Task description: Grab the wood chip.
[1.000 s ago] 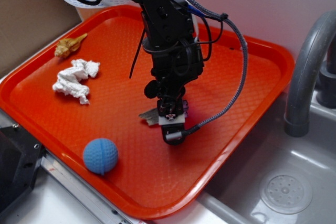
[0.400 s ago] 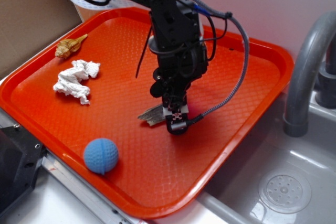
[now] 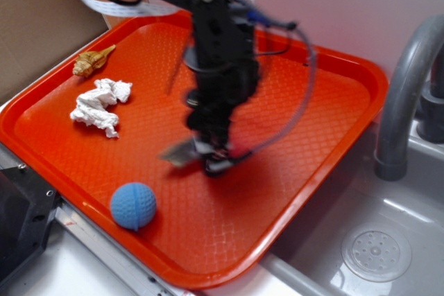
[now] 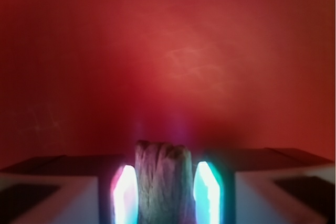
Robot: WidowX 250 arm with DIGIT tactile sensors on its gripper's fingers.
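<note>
Wrist view: clamping the wood chip (image 4: 163,182) between both glowing fingers (image 4: 125,192), bottom centre. Exterior view: blurring at frame centre, gripper (image 3: 208,159) holding the wood chip (image 3: 179,153) over the orange tray (image 3: 333,102), sticking out leftward.
</note>
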